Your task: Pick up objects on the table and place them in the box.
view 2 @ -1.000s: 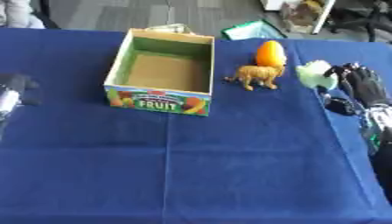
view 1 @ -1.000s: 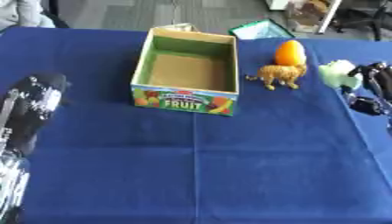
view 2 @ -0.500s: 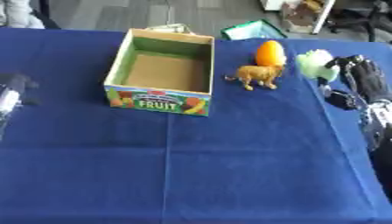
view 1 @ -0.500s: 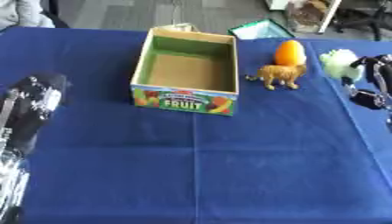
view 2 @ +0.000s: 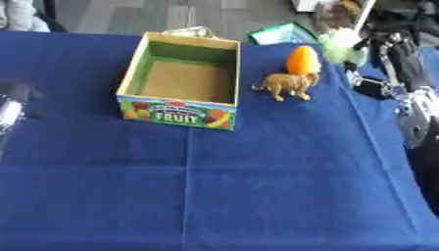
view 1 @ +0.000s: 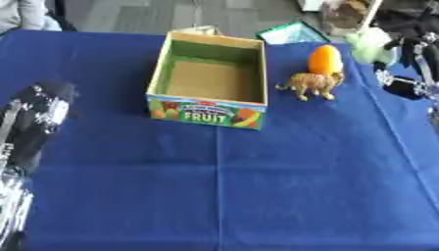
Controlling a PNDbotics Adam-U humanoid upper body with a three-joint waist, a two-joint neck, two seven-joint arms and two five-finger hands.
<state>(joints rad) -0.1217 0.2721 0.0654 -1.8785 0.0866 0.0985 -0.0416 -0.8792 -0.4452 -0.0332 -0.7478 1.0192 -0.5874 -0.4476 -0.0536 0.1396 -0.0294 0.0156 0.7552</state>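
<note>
Toy lion [view 1: 314, 84] & orange egg [view 1: 324, 59] touching, just right of box [view 1: 208, 111].

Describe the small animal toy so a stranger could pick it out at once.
Start at the open cardboard box marked FRUIT on the blue table. Just right of it stands the toy animal, with an orange egg-shaped thing right behind it. It alone is tan, four-legged and lion-like.

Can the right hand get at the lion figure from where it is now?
Probably yes. The right hand is up at the table's far right, apparently carrying a pale green thing. The lion figure stands in the open; only the orange fruit crowds its far side.
</note>
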